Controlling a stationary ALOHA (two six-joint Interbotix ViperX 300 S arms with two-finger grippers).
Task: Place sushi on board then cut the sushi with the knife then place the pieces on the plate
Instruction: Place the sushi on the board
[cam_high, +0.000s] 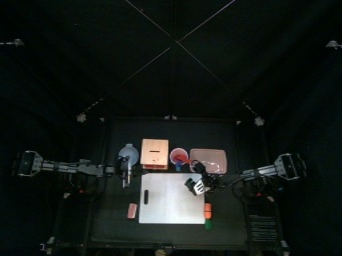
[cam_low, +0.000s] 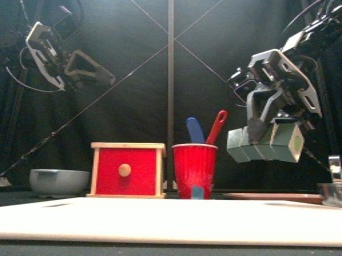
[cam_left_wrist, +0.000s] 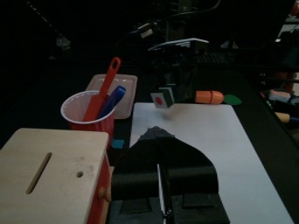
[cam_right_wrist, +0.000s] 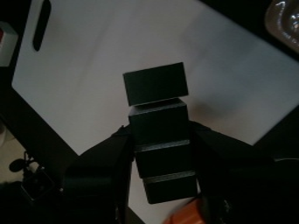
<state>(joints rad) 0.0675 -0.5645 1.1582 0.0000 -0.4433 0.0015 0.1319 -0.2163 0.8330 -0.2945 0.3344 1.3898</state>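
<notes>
The dark green sushi roll (cam_low: 261, 146) hangs in the air above the white cutting board (cam_low: 171, 222), with my right gripper (cam_low: 271, 128) shut on it. In the right wrist view the roll (cam_right_wrist: 158, 86) runs lengthwise between the jaws, its end block sticking out over the board (cam_right_wrist: 105, 61). The red cup (cam_low: 195, 170) with the blue knife (cam_low: 194, 130) and red knife (cam_low: 215, 127) stands behind the board. The pink plate (cam_high: 209, 158) lies at the back right. My left gripper (cam_left_wrist: 162, 140) hovers shut and holding nothing near the board's left edge, in front of the bowl.
A wooden box with a red drawer front (cam_low: 128, 170) stands left of the cup, and a blue-grey bowl (cam_low: 59, 181) further left. An orange toy (cam_high: 132, 210) lies off the board's left edge; an orange toy carrot with a green top lies at its right edge.
</notes>
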